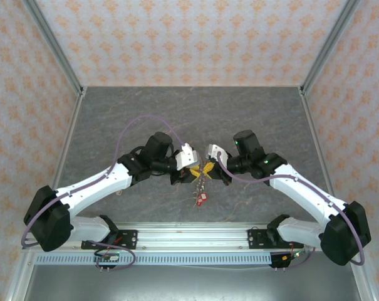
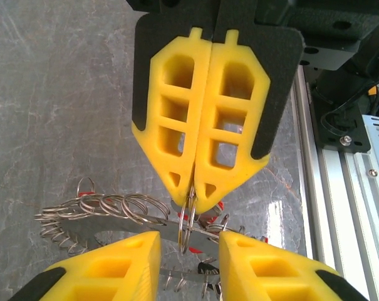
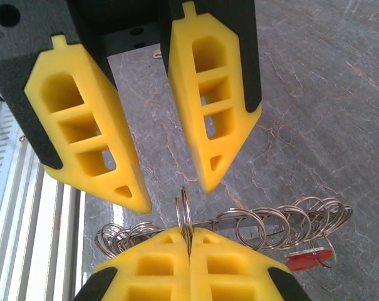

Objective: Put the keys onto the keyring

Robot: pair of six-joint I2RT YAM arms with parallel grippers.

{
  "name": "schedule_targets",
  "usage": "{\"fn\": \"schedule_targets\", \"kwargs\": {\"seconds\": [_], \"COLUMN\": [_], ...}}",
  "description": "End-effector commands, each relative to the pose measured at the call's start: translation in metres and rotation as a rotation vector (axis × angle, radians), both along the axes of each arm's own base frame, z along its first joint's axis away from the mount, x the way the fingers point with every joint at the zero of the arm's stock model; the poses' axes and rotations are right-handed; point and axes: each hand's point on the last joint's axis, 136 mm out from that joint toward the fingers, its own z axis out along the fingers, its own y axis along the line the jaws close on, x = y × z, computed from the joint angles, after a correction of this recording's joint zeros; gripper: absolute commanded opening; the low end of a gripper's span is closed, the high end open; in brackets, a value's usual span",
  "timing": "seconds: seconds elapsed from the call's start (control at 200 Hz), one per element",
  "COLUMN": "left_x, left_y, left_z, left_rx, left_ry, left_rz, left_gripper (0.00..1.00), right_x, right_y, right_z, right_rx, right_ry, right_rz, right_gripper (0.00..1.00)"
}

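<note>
Centrally over the grey, marble-veined table (image 1: 252,119), the two arms meet tip to tip with the keyring (image 2: 114,224) between them, and a small bunch of keys (image 1: 202,191) dangles just below. The keyring looks like a flat strip of dull grey metal with a jagged, toothed edge. Many thin, shiny wire loops (image 3: 283,213) are threaded along it, crowded like a coil. Two red tags with white labels hang from those loops at the far end. The right gripper (image 3: 189,233) has its jaws pressed together, pinching a thin steel split ring (image 3: 185,210) that stands upright just above the toothed strip. The left gripper (image 3: 171,195) faces it with jaws parted, one finger on each side of that ring and the strip. Whether its pads touch the metal cannot be told. All four fingers (image 2: 230,119) are matte yellow wedges, moulded with open lattice cells and backed by black plates. A ribbed aluminium rail (image 2: 339,188) runs along the table's near edge.
</note>
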Motion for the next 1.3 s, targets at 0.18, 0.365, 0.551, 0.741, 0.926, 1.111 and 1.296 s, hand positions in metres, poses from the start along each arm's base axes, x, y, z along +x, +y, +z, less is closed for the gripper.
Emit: {"fn": "schedule_targets", "kwargs": {"seconds": [0.18,0.365,0.551,0.741,0.926,1.111,1.296], "left_x": [-0.001,-0.003,-0.003,-0.002,-0.001,0.000,-0.002], "left_y": [-0.011,-0.010,-0.009,-0.010,-0.011,-0.015,-0.016], "left_z": [0.008,0.004,-0.002,-0.003,-0.001,0.006,0.010], "left_rx": [-0.005,0.013,0.035,0.033,0.012,-0.068,-0.083], "left_ry": [-0.011,0.001,0.008,0.011,0.003,-0.007,-0.010], "left_rz": [-0.052,-0.060,-0.056,-0.058,-0.050,-0.029,-0.039], "left_gripper": [0.11,0.07,0.14,0.05,0.00,0.00,0.00], "right_x": [0.007,0.006,0.003,0.001,0.004,0.004,0.004], "right_y": [0.012,0.013,0.013,0.013,0.004,-0.003,-0.003], "right_z": [0.024,0.025,0.027,0.028,0.018,0.003,-0.001], "right_rx": [0.085,0.100,0.114,0.120,0.090,0.100,0.116], "right_ry": [-0.079,-0.076,-0.069,-0.072,-0.081,-0.014,0.015], "right_rz": [0.025,0.022,0.035,0.037,-0.022,-0.082,-0.100], "right_gripper": [0.00,0.00,0.00,0.00,0.02,0.14,0.15]}}
